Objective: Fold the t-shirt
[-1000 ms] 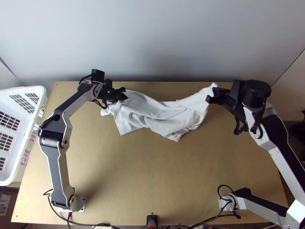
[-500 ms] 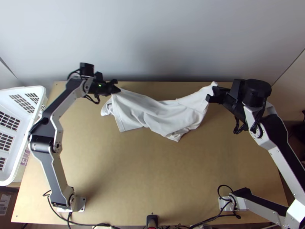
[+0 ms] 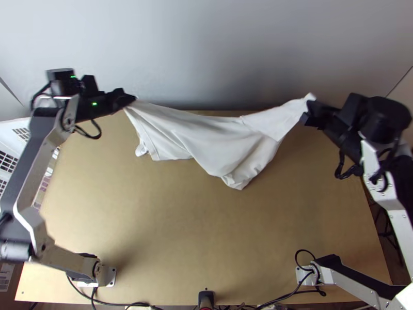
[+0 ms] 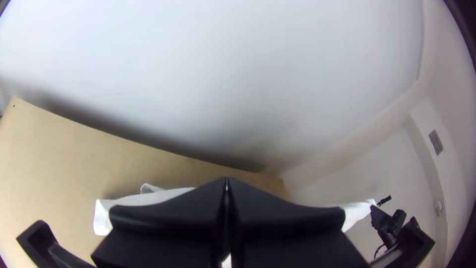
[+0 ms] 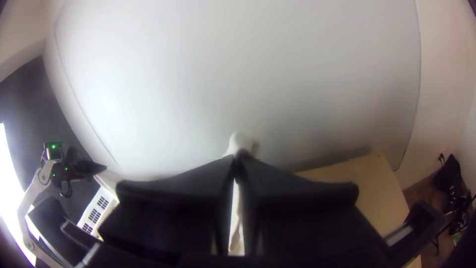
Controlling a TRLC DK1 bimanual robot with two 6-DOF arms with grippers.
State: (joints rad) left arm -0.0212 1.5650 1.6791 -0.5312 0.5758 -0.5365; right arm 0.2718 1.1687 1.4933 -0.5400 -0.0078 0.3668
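Wall (image 3: pixel 206 51) behind left gripper (image 3: pixel 127 98) and right gripper (image 3: pixel 310 111), closed on t-shirt (image 3: pixel 217 137) (pinched parts hidden)

Basket (image 3: pixel 14 146) left of t-shirt (image 3: pixel 209 137)

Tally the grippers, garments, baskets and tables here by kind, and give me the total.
Grippers: 2, the left gripper and the right gripper
Garments: 1, the white t-shirt stretched between them
Baskets: 1, the white basket beyond the left arm
Tables: 1, the wooden table
Total: 5
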